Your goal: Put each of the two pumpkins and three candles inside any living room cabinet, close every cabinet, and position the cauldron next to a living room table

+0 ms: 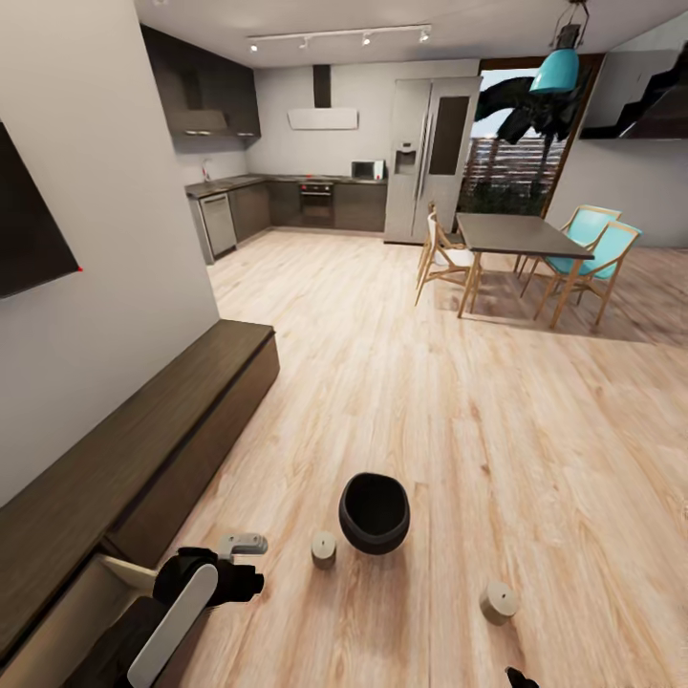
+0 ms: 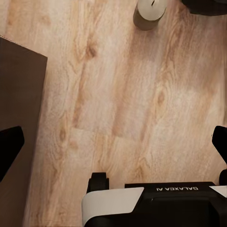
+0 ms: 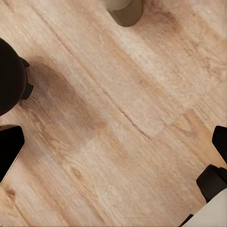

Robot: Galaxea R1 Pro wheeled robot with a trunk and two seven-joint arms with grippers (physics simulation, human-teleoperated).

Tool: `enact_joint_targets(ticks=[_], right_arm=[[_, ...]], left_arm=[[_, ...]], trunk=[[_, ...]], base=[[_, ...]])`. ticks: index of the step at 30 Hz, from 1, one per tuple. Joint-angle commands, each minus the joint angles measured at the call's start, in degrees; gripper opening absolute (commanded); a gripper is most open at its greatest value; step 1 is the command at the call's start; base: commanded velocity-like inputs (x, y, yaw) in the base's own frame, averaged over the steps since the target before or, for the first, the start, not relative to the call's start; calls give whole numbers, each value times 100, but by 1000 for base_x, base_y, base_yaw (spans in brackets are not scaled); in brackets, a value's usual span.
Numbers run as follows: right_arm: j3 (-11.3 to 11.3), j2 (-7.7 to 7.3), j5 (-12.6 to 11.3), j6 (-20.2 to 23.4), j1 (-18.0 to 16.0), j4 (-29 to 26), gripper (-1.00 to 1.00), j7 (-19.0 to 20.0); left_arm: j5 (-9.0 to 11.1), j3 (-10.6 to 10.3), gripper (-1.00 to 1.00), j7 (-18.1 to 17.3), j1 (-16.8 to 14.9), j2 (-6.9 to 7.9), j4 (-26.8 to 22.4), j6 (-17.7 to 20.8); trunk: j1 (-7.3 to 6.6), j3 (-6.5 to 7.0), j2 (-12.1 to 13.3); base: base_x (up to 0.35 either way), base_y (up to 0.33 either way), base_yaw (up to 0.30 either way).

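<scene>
Pale wood floor point(image 1: 449, 382) runs from the kitchen at the far end down to the robot, with the long dark cabinet point(image 1: 143, 459) along the wall on its left side. One drawer point(image 1: 119, 573) near the robot's left arm stands pulled out, its beige inside showing. The cauldron point(image 1: 374, 513) sits on the floor just ahead. One candle point(image 1: 324, 549) stands close beside it toward the cabinet, and a second candle point(image 1: 499, 602) lies farther off on the robot's right.

The left gripper point(image 2: 113, 142) hangs over bare planks with its fingers spread wide and nothing between them, beside the cabinet's corner; the near candle is a little beyond its reach. The right gripper point(image 3: 113, 137) is likewise wide open and empty above the floor, with the cauldron's dark side at one edge of its view and a candle further on.

I see no pumpkins from here. The worry is the near candle: it stands so close to the cauldron that a finger coming down could clip the pot or knock the candle rolling. The open drawer could also catch the left arm on a swing.
</scene>
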Motion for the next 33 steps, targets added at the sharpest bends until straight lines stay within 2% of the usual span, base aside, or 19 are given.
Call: enact_joint_targets(ticks=[1, 21, 33], right_arm=[[48, -2, -61, -23, -6, 9, 100, 24], [48, -2, -60, -23, -7, 9, 100, 24], [51, -2, -57, -23, -7, 8, 100, 25]], left_arm=[[56, -12, 100, 59, -4, 6, -7, 6], [56, -17, 100, 58, -4, 6, -13, 6], [56, -13, 100, 58, -4, 6, -8, 6]], trunk=[[2, 2, -3], [2, 105, -3], [2, 106, -3]], base=[[164, 0, -221], [187, 27, -231], [42, 7, -189]])
